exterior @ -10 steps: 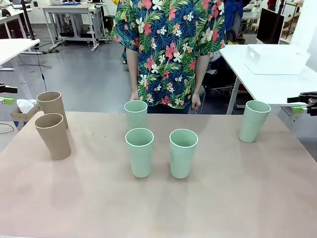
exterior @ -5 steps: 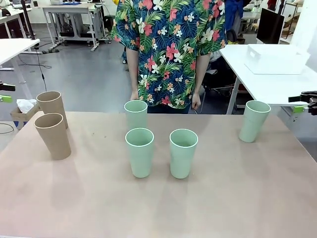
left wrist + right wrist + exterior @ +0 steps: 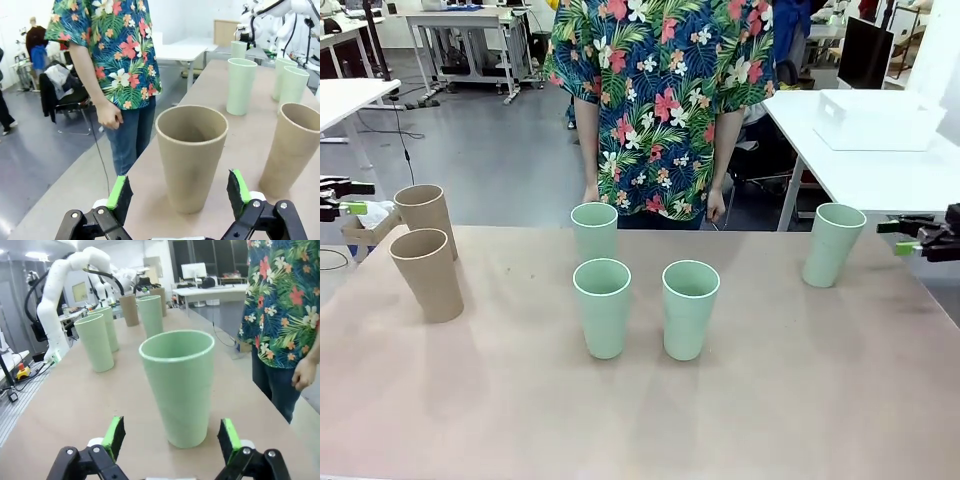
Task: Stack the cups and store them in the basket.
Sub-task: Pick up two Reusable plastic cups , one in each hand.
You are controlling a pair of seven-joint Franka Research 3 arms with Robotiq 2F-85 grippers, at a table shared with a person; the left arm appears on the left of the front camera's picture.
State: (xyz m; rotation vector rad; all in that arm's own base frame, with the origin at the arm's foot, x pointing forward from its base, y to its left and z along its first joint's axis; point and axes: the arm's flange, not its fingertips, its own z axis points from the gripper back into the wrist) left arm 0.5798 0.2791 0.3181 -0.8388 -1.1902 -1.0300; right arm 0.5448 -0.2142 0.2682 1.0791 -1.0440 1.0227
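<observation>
At right edge, cropped end effector [image 3: 897, 237]

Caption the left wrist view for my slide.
Open left hand faces a tan-brown cup, a second tan-brown cup beside it, mint green cups farther along the table.

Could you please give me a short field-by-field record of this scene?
green cups: four, upright, unstacked on the table
brown cups: two, upright, unstacked, at the left
basket: on a side table, far right
left gripper: jaws open, facing the rear brown cup
right gripper: jaws open, facing the rightmost green cup
person: standing at the far edge, hands down
</observation>
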